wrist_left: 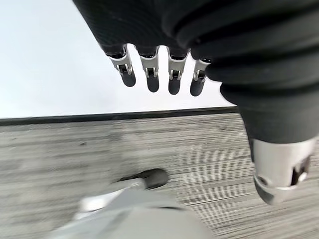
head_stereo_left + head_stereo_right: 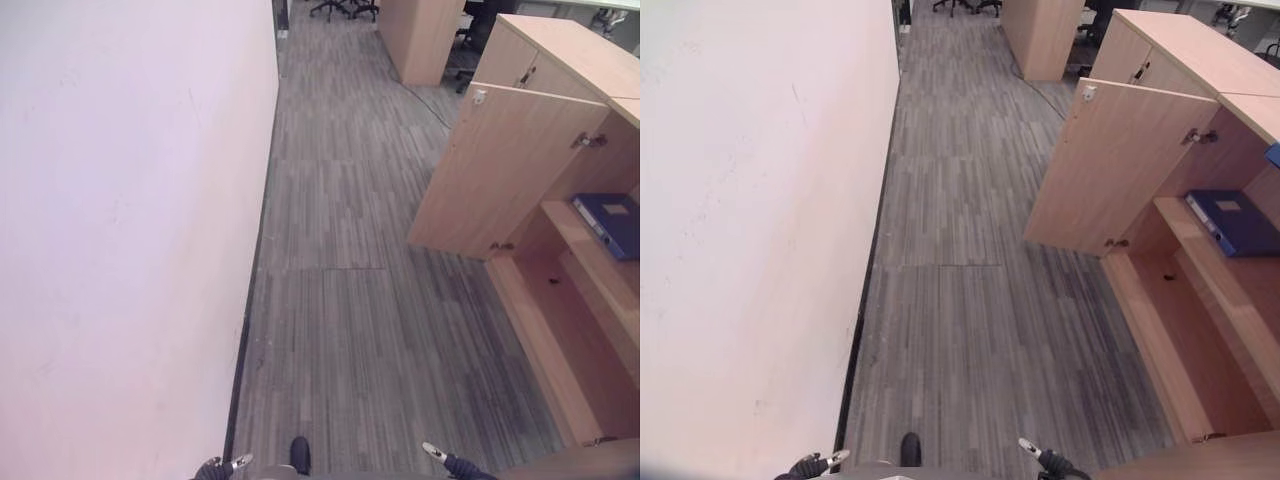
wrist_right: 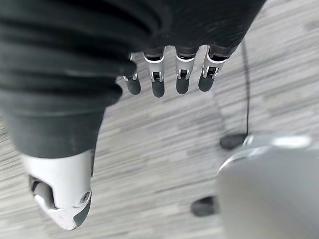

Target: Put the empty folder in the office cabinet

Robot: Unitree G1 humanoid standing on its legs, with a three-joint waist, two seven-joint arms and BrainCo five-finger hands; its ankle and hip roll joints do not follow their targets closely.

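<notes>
A blue folder lies flat on the middle shelf of the light wooden office cabinet at the right. The cabinet's door stands swung wide open toward the corridor. My left hand hangs low by my side over the grey carpet, its fingers straight and holding nothing. My right hand hangs the same way on the other side, fingers straight and bare. Both hands also peek in at the bottom edge of the eye views, the left hand and the right hand, well short of the cabinet.
A white wall runs along the whole left side. Grey striped carpet stretches ahead between wall and cabinet. A second wooden cabinet and office chairs stand at the far end.
</notes>
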